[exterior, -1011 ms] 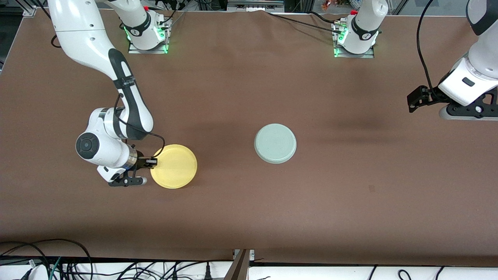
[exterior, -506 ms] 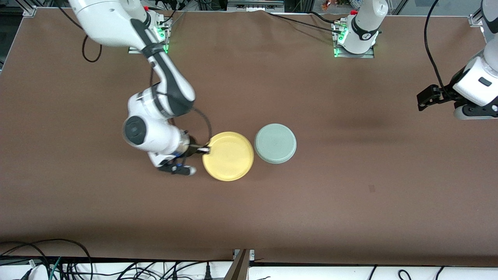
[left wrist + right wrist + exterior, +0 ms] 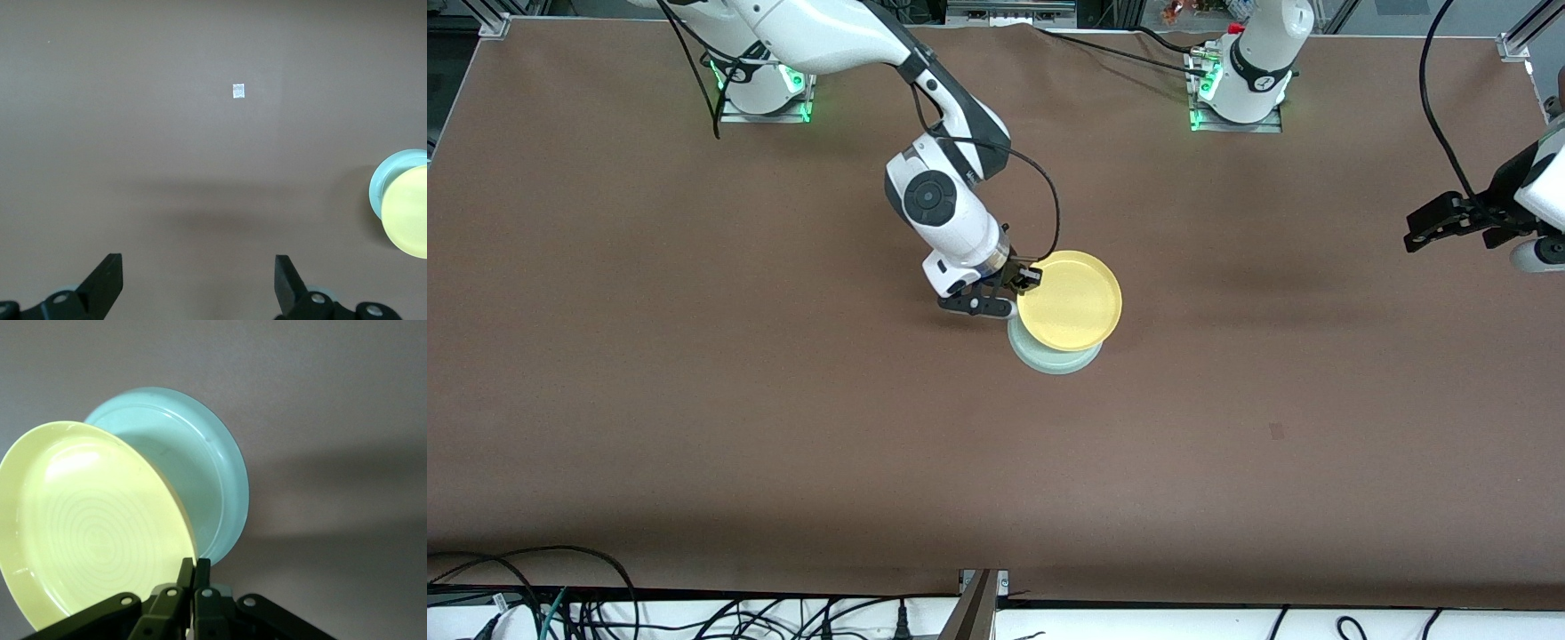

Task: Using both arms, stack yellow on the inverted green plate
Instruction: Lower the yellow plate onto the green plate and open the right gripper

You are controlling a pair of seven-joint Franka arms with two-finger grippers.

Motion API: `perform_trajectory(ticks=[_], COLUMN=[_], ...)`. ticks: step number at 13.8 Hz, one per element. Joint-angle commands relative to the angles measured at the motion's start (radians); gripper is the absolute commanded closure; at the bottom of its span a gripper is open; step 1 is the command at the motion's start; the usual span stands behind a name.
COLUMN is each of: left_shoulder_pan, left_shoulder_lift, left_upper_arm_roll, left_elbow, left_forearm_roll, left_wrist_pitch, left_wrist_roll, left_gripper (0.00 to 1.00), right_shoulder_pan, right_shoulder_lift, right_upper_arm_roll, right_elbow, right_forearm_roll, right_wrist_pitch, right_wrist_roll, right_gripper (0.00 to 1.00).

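Now we find the yellow plate (image 3: 1070, 300) raised off the table and held over the green plate (image 3: 1055, 357), covering most of it in the front view. One second ago it was already held above the brown table (image 3: 694, 462) near the right arm's end; half a second ago it was just beside the green plate. We judge the carry as almost finished, with lowering and release as the step in hand.

The right gripper (image 3: 1028, 276) is pinching the yellow plate's rim on the edge toward the right arm's end of the table. In the right wrist view its fingers (image 3: 194, 577) are pressed together on that rim, and the yellow plate (image 3: 93, 520) hangs tilted above the green plate (image 3: 193, 487). The green plate rests upside down on the table, near the middle, and has not moved across the three front pictures.

The two plates are not yet concentric: a crescent of green shows on the side nearer the front camera. We expect a small correction before lowering.

The left gripper (image 3: 1449, 222) waits over the left arm's end of the table, well apart from both plates, and has drifted outward over the last second. Its fingers (image 3: 107, 283) are spread wide and hold nothing.

We can read no brand, label or writing. A small white square mark (image 3: 239, 91) on the table shows in the left wrist view; it carries no legible text.
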Motion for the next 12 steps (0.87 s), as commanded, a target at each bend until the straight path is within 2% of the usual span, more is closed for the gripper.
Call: perform_trajectory(ticks=[1, 5, 11, 12], left_shoulder_pan=[0.021, 0.009, 0.012, 0.012], left_shoulder_lift=[-0.056, -0.056, -0.065, -0.065], left_upper_arm_roll=[-0.019, -0.019, -0.018, -0.018], left_elbow=[-0.056, -0.053, -0.056, -0.056], left_forearm_roll=[-0.006, 0.051, 0.054, 0.054], left_wrist_pitch=[0.002, 0.006, -0.006, -0.006], left_wrist_roll=[0.066, 0.126, 0.236, 0.241], left_gripper=[0.0, 0.0, 0.0, 0.0], right_shoulder_pan=[0.009, 0.006, 0.008, 0.008], right_shoulder_lift=[0.009, 0.01, 0.045, 0.045], right_upper_arm_roll=[-0.02, -0.032, -0.032, -0.032], right_elbow=[-0.019, -0.011, -0.009, -0.009], right_forearm_roll=[-0.001, -0.009, -0.024, -0.024], right_wrist_pitch=[0.059, 0.059, 0.102, 0.102], right_wrist_roll=[0.02, 0.017, 0.021, 0.023], right_gripper=[1.0, 1.0, 1.0, 0.97])
